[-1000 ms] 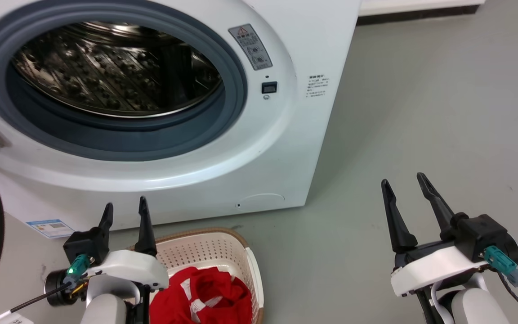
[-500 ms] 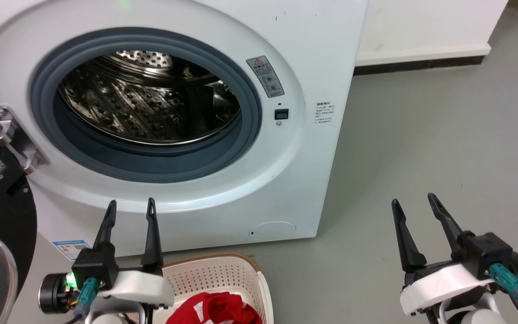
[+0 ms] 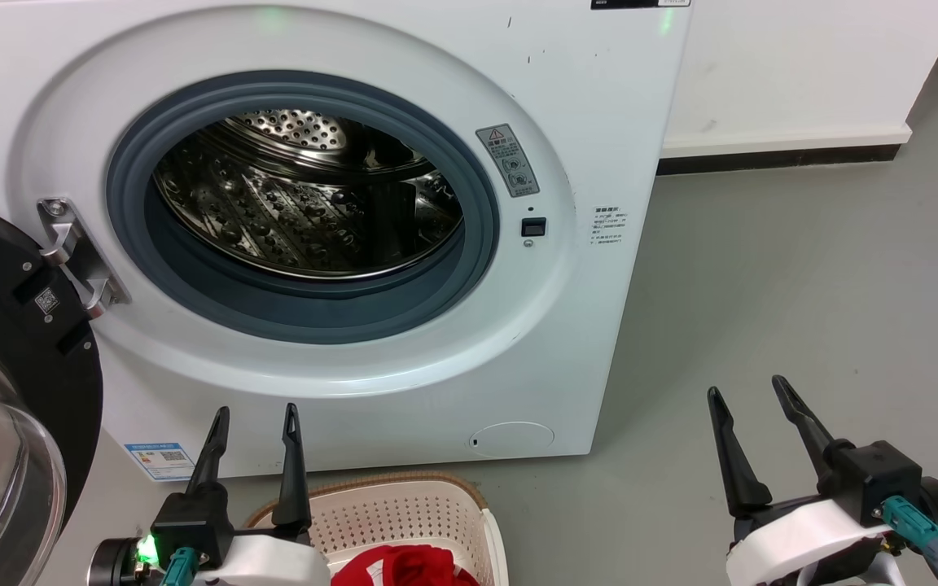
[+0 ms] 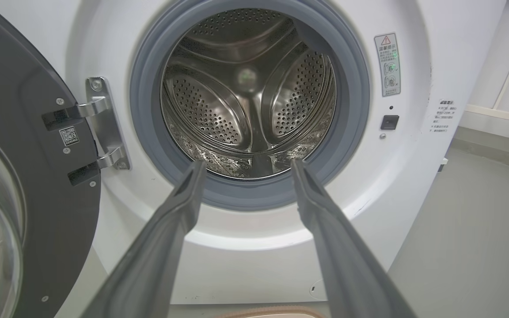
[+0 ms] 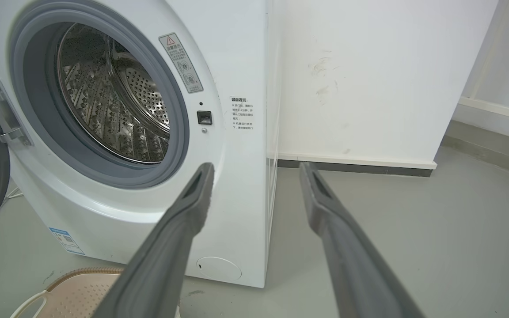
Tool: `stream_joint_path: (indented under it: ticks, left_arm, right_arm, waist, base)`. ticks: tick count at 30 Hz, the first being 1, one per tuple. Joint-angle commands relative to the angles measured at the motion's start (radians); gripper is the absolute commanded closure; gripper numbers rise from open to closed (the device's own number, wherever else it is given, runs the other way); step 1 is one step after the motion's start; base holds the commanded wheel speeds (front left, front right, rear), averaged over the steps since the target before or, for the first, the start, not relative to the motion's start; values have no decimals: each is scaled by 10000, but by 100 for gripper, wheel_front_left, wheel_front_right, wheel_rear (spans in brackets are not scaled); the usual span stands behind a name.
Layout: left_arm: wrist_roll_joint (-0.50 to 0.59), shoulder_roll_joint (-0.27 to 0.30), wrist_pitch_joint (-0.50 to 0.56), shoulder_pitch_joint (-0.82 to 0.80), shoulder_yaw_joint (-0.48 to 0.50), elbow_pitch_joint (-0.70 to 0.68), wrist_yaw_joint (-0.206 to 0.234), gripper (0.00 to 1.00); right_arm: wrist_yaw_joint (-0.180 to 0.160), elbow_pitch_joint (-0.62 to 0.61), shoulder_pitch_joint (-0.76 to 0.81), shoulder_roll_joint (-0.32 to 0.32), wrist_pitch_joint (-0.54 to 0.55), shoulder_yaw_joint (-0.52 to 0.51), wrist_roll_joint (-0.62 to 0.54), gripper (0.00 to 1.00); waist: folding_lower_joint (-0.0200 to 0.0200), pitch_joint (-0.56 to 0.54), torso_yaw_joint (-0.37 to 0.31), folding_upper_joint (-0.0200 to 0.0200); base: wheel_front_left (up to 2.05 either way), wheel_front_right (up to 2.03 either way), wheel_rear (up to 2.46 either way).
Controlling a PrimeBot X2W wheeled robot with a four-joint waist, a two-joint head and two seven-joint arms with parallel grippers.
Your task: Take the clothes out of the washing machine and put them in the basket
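The white washing machine [image 3: 567, 122] stands with its black-framed door [image 3: 21, 366] swung open at the left. Its steel drum [image 3: 306, 212] shows bare metal in the head view and in the left wrist view [image 4: 250, 97]. Red clothes [image 3: 404, 568] lie in the cream basket [image 3: 404, 509] on the floor before the machine. My left gripper [image 3: 257, 417] hovers open just left of the basket, fingers pointing at the machine's front. My right gripper [image 3: 746, 389] is open over the bare floor at the right. Both hold nothing, as the left wrist view [image 4: 245, 164] and right wrist view [image 5: 256, 167] confirm.
Grey floor [image 3: 803, 268] stretches to the right of the machine. A white wall with a dark skirting strip [image 3: 778, 159] runs behind. The basket's rim [image 5: 77, 276] shows at the bottom left of the right wrist view. The door hinge [image 3: 78, 256] juts at the porthole's left.
The camera has tilted up, so machine and basket sit lower in the picture. Both grippers stay open and empty, and the red clothes stay in the basket.
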Motion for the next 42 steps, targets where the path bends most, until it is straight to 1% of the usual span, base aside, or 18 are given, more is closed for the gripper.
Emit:
stream_joint_path:
  ticks: [1,13,16,17,20,30,42]
  left_arm:
    - [-38,-3,-25,66,-25,33,25,0]
    - [-55,-4,-25,42,-41,97,99,0]
    - [-48,-4,-25,30,-63,96,48,0]
    - [-90,0,1,7,-54,90,27,100]
    - [-364,-4,116,-56,24,328,-9,100]
    - [-2461,-3,634,-252,224,483,-248,100]
    - [-4612,-2,1129,-438,415,611,-502,100]
  right_arm:
    - [-7,-48,85,-5,13,24,-54,0]
    - [-7,-84,151,-5,71,59,10,0]
    - [-7,-101,151,-5,76,62,27,0]
    - [0,-53,47,0,62,57,25,100]
    - [0,33,146,2,33,112,289,100]
    - [-1,355,-116,-158,224,-4,2624,100]
    - [-1,678,-359,-272,413,-109,4935,100]
  waist:
    - [1,-12,0,0]
    - [1,6,32,0]
    - [1,19,42,0]
    - [1,19,43,0]
    - [1,22,53,0]
    - [1,32,117,0]
    - [1,45,190,0]
  base:
    - [0,0,0]
    - [0,0,0]
    - [0,0,0]
    - [0,0,0]
    - [0,0,0]
    - [0,0,0]
    - [0,0,0]
